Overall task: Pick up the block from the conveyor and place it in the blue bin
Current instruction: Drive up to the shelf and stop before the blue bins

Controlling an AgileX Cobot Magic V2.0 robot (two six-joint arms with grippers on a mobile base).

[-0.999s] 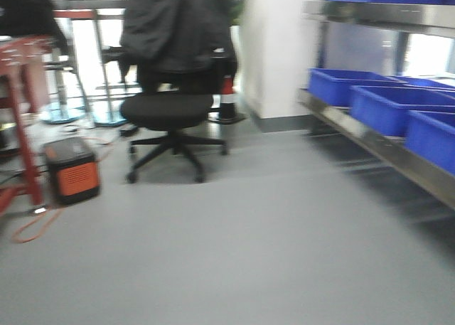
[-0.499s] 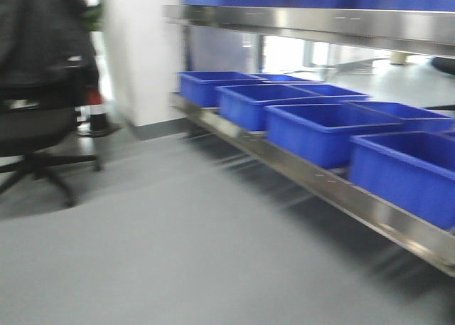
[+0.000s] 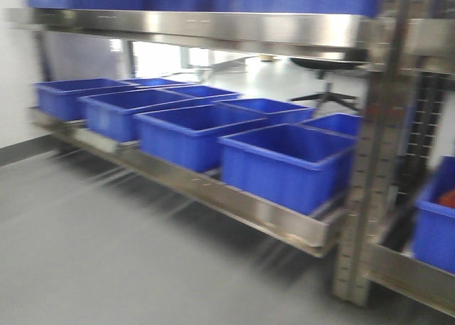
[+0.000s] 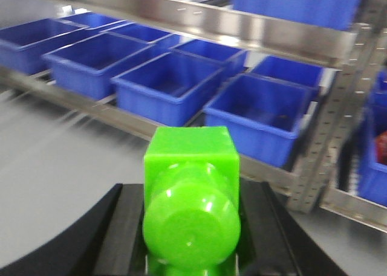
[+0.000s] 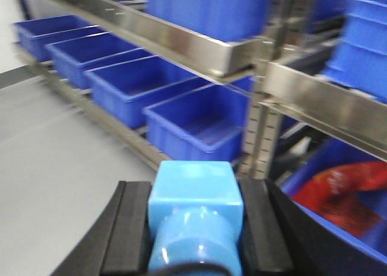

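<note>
My right gripper (image 5: 195, 227) is shut on the bright blue block (image 5: 195, 194), its round stud pointing at the camera. My left gripper (image 4: 191, 227) is shut on a bright green block (image 4: 191, 185) of the same shape. A row of open blue bins (image 3: 284, 165) stands on the low steel shelf ahead; they also show in the left wrist view (image 4: 263, 116) and the right wrist view (image 5: 196, 125). The conveyor is out of view. Neither gripper shows in the front view.
A steel rack (image 3: 213, 190) holds the bins, with an upright post (image 3: 373, 168) at the right and an upper shelf (image 3: 199, 23) of more blue bins. A bin at the far right holds something red (image 5: 341, 191). Grey floor (image 3: 92, 254) lies in front.
The front view has swung to the right: the office chair and orange box have left the frame, and the rack of blue bins now fills it, closer than before.
</note>
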